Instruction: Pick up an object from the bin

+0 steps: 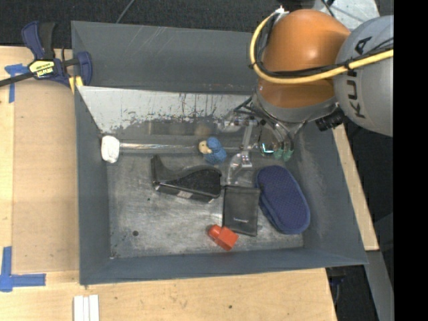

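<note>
A: Front of the bin [200,267]?
B: Item 1: small red block [222,237], by the near wall. Item 2: flat black case [241,211], just behind it. Item 3: dark blue oval pouch [285,199], beside the case's right.

A: Middle?
B: Item 4: black stapler-like tool [187,182], left of the case. The gripper [239,169] is low at the case's far edge; whether it stands wide or narrow, cannot tell.

A: Back?
B: Item 5: small blue figure [214,150]. Item 6: white lump [110,148], far left.
</note>
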Tool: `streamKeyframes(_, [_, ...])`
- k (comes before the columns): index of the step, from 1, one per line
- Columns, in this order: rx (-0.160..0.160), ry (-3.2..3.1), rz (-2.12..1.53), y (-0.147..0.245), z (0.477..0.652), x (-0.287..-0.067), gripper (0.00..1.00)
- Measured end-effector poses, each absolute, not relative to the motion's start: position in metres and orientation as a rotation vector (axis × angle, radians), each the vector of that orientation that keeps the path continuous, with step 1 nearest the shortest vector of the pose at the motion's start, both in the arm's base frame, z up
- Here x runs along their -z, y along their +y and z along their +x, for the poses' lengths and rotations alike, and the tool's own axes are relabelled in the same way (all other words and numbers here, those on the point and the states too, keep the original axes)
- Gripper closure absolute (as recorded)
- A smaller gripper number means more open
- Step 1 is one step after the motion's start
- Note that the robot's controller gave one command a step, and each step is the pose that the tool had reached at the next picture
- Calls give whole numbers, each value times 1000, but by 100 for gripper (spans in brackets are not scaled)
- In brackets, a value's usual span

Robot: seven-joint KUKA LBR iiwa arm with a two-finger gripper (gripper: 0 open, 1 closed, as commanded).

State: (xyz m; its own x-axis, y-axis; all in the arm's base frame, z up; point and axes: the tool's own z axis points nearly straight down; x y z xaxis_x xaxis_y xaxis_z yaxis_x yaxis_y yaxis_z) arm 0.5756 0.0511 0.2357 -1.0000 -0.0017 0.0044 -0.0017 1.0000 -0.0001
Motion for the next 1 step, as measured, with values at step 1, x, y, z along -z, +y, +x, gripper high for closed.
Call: streamKeyframes(1, [1,-3147,16,83,580,-84,0])
